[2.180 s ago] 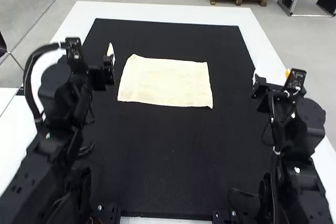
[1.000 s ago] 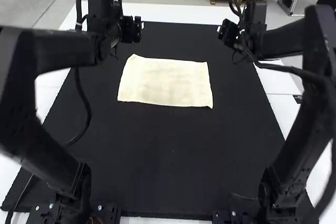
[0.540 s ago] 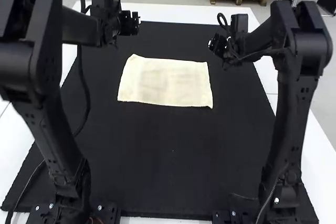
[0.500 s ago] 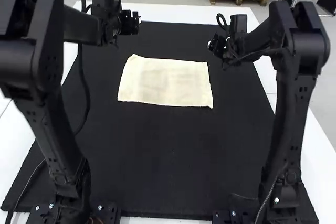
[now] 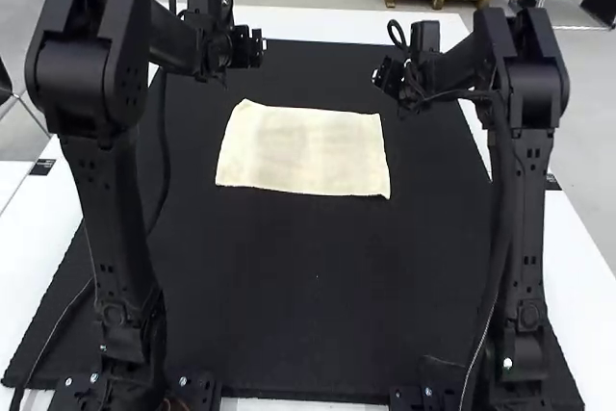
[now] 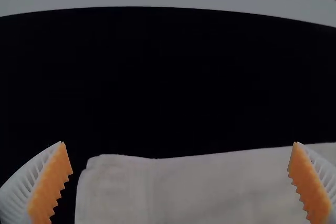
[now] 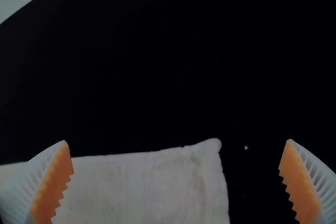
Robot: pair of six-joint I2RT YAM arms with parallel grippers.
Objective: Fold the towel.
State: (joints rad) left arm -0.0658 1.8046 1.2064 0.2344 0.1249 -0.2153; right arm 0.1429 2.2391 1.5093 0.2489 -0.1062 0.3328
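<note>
One cream towel (image 5: 303, 149) lies spread flat, perhaps faintly creased.

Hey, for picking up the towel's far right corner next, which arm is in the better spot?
Right, I'd judge. The right gripper is open, and its wrist view shows that corner of the towel between its fingers. The left gripper hangs near the far left corner.
</note>
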